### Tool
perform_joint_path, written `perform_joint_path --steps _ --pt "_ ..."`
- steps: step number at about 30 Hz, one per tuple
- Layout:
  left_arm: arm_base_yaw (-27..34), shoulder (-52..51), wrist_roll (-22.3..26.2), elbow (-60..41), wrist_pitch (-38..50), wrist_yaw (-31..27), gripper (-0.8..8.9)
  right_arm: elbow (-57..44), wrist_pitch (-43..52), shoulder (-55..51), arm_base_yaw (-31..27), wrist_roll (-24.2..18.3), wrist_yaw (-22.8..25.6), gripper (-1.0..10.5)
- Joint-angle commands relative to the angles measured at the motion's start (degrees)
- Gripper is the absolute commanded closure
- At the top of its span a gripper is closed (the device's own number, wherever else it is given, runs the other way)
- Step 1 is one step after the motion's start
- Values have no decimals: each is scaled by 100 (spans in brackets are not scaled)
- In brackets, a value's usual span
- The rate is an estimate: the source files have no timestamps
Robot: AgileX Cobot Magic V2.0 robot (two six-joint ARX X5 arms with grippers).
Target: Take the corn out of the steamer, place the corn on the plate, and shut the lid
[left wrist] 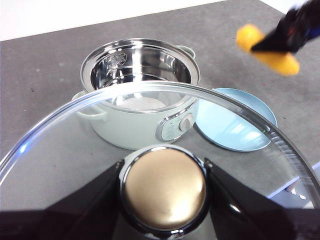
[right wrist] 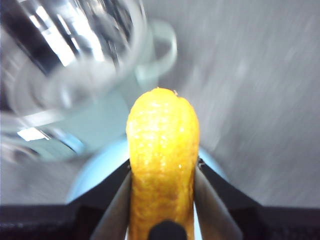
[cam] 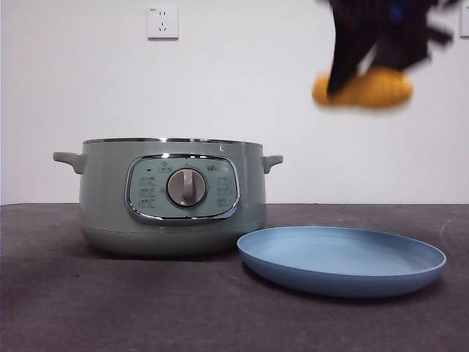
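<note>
My right gripper point(cam: 352, 82) is shut on the yellow-orange corn point(cam: 370, 89) and holds it high in the air, above the light-blue plate point(cam: 341, 259). The right wrist view shows the corn point(right wrist: 162, 165) clamped between the jaws, with the plate point(right wrist: 95, 175) below it. The sage-green steamer point(cam: 172, 194) stands open to the left of the plate; the left wrist view shows its steel bowl point(left wrist: 140, 75) without corn. My left gripper point(left wrist: 164, 187) is shut on the knob point(left wrist: 164, 186) of the glass lid point(left wrist: 75, 150) and holds it above the table, apart from the steamer.
The dark grey tabletop point(cam: 110, 308) spreads around the steamer and plate. A white wall with a socket point(cam: 162, 22) stands behind. The plate lies close beside the steamer's base.
</note>
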Motion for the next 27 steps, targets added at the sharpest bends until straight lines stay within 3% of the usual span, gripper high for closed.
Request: perform_joint_path --steps 1,16,27 --pt "-11 -55 22 37 284 15 821 -619 612 162 -4 271 -155 963" --pt "-11 -55 -24 37 284 11 821 -1143 1803 1694 4 417 -310 963" --pt "-11 -55 -26 37 334 9 821 -1408 2070 1923 15 444 -304 963"
